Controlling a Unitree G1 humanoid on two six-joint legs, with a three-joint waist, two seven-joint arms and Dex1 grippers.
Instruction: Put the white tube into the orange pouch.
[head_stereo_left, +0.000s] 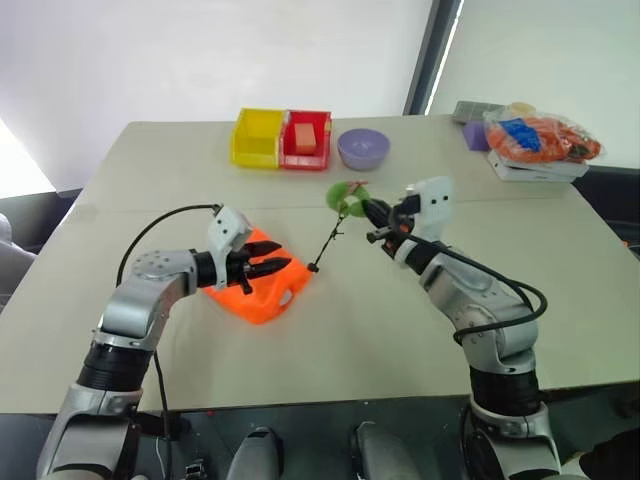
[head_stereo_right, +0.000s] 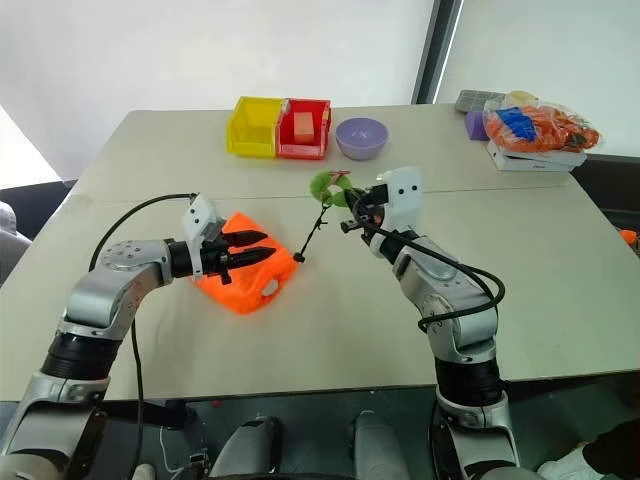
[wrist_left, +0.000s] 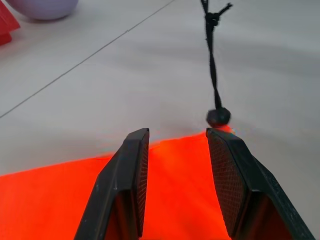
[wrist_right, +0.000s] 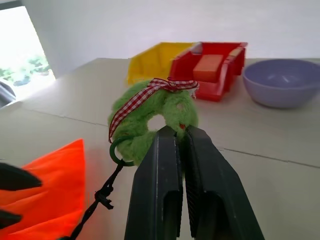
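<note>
The orange pouch (head_stereo_left: 258, 290) lies on the table left of centre. My left gripper (head_stereo_left: 276, 268) reaches over it from the left, its fingers (wrist_left: 131, 180) part-way closed with nothing between them. From the pouch a black cord (head_stereo_left: 328, 243) runs up to a fuzzy green ring (head_stereo_left: 347, 198) tied with a checked ribbon. My right gripper (wrist_right: 180, 134) is shut on that ring, held above the table. A small white spot (head_stereo_right: 268, 288) shows at the pouch's near corner; I cannot tell whether it is the white tube.
At the back of the table (head_stereo_left: 380, 330) stand a yellow bin (head_stereo_left: 258, 137), a red bin (head_stereo_left: 308, 138) holding an orange block, and a purple bowl (head_stereo_left: 362, 148). A clear bag of orange items (head_stereo_left: 540, 137) sits on a white tray at the far right.
</note>
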